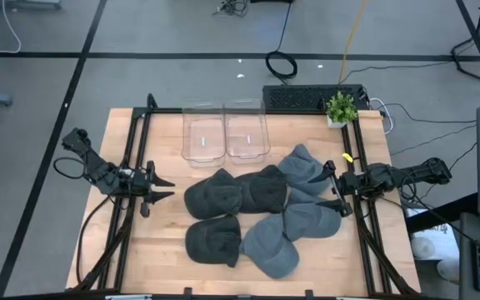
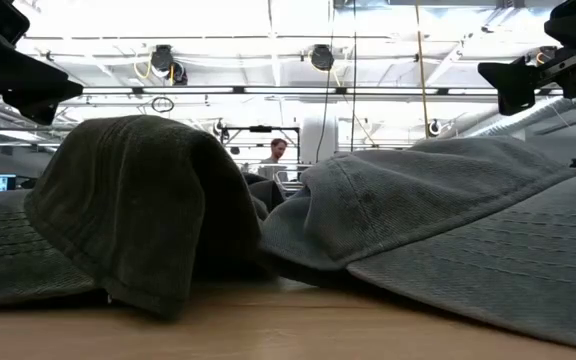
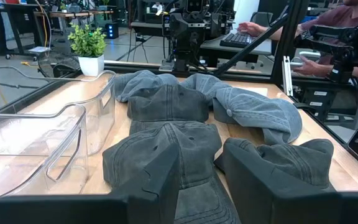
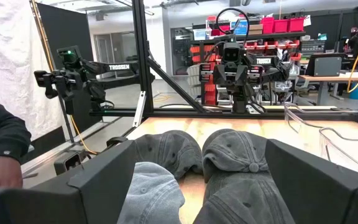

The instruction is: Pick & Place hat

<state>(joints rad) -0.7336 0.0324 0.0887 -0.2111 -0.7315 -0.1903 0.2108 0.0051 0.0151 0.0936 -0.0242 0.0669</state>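
**Handling notes: hats on the table, both arms clear**

The table [image 1: 165,258] carries six hats in a loose cluster at centre-right: three dark hats [image 1: 213,240] towards the left arm and three blue hats [image 1: 271,247] towards the right arm, several overlapping. Two clear bins [image 1: 225,132] stand side by side just behind the cluster, apparently empty.

Handling, as a judgement: the hats are soft, light washed cloth. The crowns sag and fold (the low view shows one dark hat [image 2: 138,205] slumped over on itself), so a crown will crumple rather than resist a pinch. The brim is likely the stiffest part and the safest hold; a pinch on a raised crown fold should also serve. Where hats overlap, one lift may drag a neighbour. No breakage risk.

Left gripper [image 1: 163,187]: at the left table edge, well apart from the hats, fingers parted with nothing between them.
Right gripper [image 1: 332,193]: at the right edge, just beside the nearest blue hats, fingers spread wide, empty.

View differences: only the high view gives the full count and layout. The low view shows how high the crowns stand. The left wrist view shows the bin walls, a plant [image 3: 88,45] and a person's hands at a keyboard beyond the table.
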